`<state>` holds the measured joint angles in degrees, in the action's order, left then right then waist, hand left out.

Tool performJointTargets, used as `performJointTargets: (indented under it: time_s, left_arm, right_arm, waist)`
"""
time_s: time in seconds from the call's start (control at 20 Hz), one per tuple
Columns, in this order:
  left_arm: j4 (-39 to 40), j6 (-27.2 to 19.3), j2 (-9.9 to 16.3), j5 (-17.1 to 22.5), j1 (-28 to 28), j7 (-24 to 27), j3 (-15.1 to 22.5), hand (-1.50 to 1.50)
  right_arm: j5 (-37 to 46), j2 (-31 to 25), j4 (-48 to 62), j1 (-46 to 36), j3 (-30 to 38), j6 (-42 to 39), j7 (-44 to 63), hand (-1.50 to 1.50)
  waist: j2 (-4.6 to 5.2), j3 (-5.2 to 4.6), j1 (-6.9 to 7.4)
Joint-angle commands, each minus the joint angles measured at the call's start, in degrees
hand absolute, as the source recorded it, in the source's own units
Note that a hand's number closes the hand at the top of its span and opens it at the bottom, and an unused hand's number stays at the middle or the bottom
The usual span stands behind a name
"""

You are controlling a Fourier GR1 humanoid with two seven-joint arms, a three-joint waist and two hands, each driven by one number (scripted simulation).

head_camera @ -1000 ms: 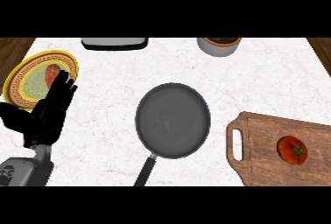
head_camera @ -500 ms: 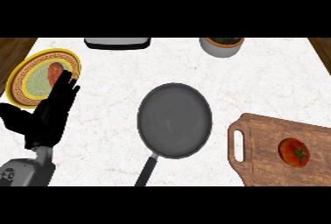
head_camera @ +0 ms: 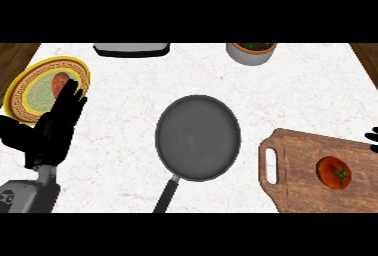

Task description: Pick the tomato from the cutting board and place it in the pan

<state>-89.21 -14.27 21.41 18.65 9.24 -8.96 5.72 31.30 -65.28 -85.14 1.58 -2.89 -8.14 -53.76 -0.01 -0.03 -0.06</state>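
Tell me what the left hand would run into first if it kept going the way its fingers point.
Probably the yellow plate: the left hand is open, fingers aimed up and slightly right, tips already overlapping the plate's right side. Height above the plate is unclear.

The counter (head_camera: 221, 75) is showing as white marble-like stone with faint grey veining and a smooth, matt face; at the upper corners of the frame, dark brown wood (head_camera: 18, 52) is peeking out. At the centre, the pan (head_camera: 198, 137) is looking like dark grey metal, smooth and dull, with a black handle. At lower right, the cutting board (head_camera: 303, 150) is showing warm brown wood grain, and the tomato (head_camera: 334, 172) on it is looking smooth-skinned and red. At upper left, the plate (head_camera: 29, 97) is appearing as glazed, patterned ceramic with a yellow rim. The left hand (head_camera: 52, 132) is looking matt black, its forearm grey.
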Motion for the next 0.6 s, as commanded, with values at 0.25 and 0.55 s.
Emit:
performJointTargets:
  time_s: [0.25,0.55]
  left_arm:
    - [-1.26,-0.30,-2.34,-2.10,-1.03,-0.69,-0.26,0.00]
    - [0.18,2.74,-2.44,-2.32,-3.19,1.27,-2.02,0.00]
  right_arm:
    - [12.98,2.34,-6.39,7.33,3.03,9.10,2.89,-1.50]
    - [16.64,6.08,-17.23,15.86,8.20,9.90,8.77,-1.50]
  waist:
    - [-0.20,0.02,-0.69]
    - [-0.23,-0.01,-0.97]
